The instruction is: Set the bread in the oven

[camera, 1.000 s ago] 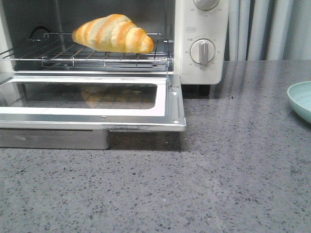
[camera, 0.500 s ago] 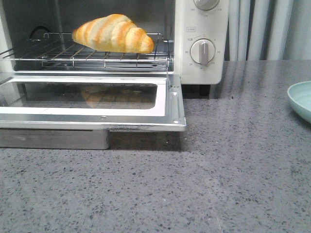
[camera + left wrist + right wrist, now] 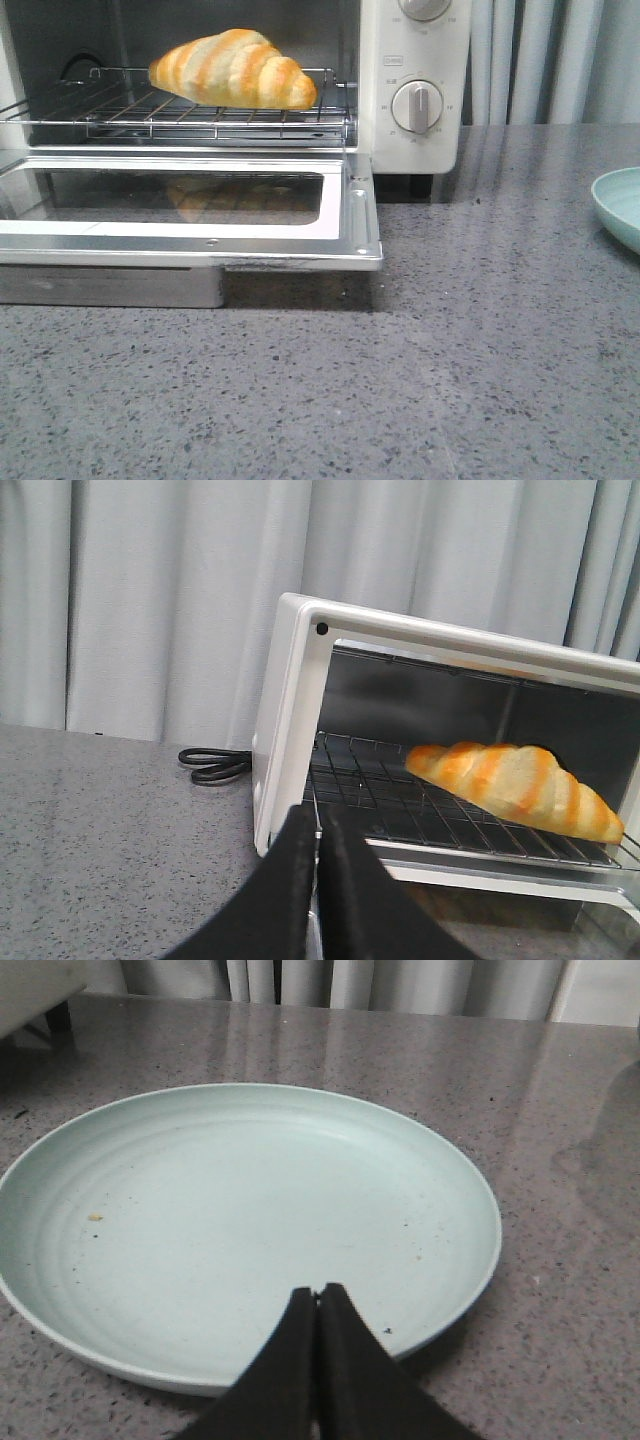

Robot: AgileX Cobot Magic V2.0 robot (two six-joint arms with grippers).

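The bread [image 3: 234, 68], a golden-orange roll with cream stripes, lies on the wire rack [image 3: 180, 112] inside the white oven [image 3: 410, 60]. The oven's glass door [image 3: 190, 205] is folded down flat and open. In the left wrist view the bread [image 3: 515, 788] lies on the rack, and my left gripper [image 3: 318, 815] is shut and empty just outside the oven's left front corner. My right gripper [image 3: 318, 1292] is shut and empty above the near rim of the pale green dish [image 3: 240, 1220]. Neither gripper shows in the front view.
The pale green dish [image 3: 618, 205] sits at the right edge of the grey speckled counter. A black power cord [image 3: 215, 765] lies coiled beside the oven's left side. Grey curtains hang behind. Two round dials [image 3: 415, 105] are on the oven's right panel.
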